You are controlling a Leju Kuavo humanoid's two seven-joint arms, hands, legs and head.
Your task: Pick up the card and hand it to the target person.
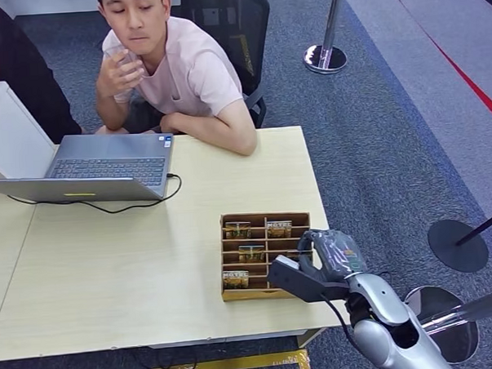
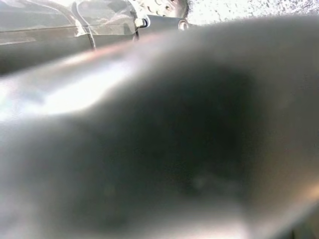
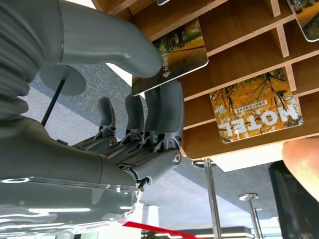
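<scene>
A wooden card box [image 1: 264, 217] with several slots lies near the table's right front corner. Hotel cards lie in it, among them one [image 1: 237, 231] at the far left and one [image 1: 235, 279] at the near left. My right hand [image 1: 323, 259] is at the box's right side, over the right-hand slots. In the right wrist view the thumb [image 3: 112, 40] lies on one face of a card [image 3: 184, 50] and the fingers [image 3: 165, 107] curl under its edge, pinching it. Another card marked HOTEL [image 3: 255, 112] lies in a neighbouring slot. A person in a pink shirt [image 1: 183, 69] sits at the table's far side.
An open laptop [image 1: 107, 162] with a black cable [image 1: 133, 206] stands at the table's far left. A second person in dark clothes [image 1: 16, 72] is at the far left. Stanchion bases [image 1: 325, 58] [image 1: 458, 245] stand on the carpet to the right. An office chair [image 1: 242, 29] is behind the seated person.
</scene>
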